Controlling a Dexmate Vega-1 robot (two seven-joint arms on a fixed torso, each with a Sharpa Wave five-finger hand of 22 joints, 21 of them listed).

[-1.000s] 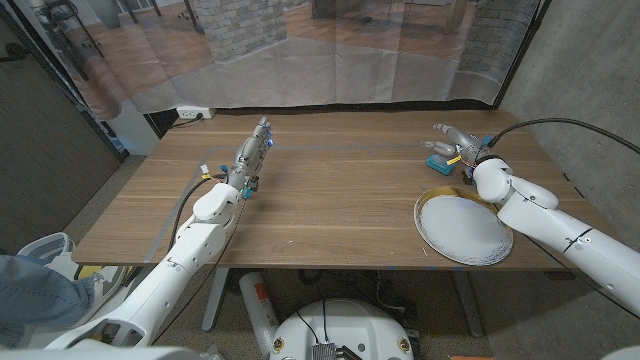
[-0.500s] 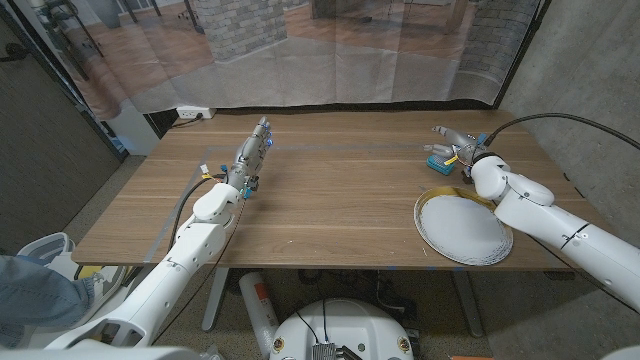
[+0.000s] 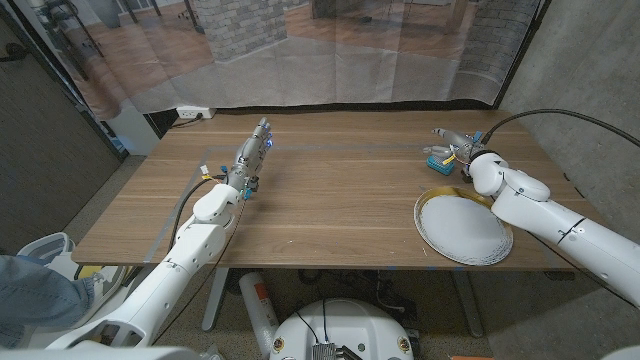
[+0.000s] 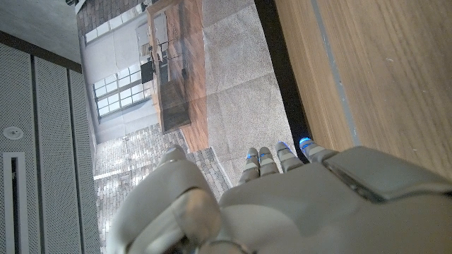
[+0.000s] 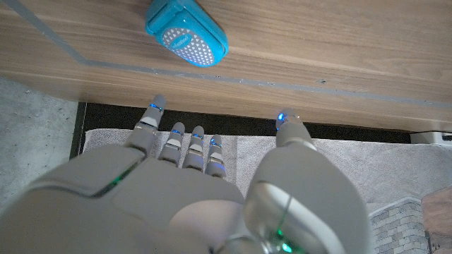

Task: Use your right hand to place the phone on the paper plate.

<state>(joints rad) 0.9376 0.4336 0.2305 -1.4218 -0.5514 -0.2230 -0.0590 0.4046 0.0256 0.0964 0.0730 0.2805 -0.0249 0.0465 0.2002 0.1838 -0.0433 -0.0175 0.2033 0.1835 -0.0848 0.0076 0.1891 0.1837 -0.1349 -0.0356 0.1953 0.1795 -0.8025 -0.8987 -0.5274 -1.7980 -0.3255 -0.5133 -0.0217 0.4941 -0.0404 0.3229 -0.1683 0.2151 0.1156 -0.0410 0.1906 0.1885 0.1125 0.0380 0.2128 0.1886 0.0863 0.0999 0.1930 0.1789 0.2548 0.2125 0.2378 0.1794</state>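
The right hand (image 3: 452, 141) hovers above the blue phone (image 3: 438, 162), fingers spread, holding nothing. The phone lies on the table (image 3: 330, 200) just behind the paper plate (image 3: 462, 228). The left hand (image 3: 253, 152), seemingly empty, reaches forward with straight fingers.

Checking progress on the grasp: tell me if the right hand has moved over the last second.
Barely. The right hand hovers by the small blue phone, beyond the white paper plate; it has only dipped slightly lower.
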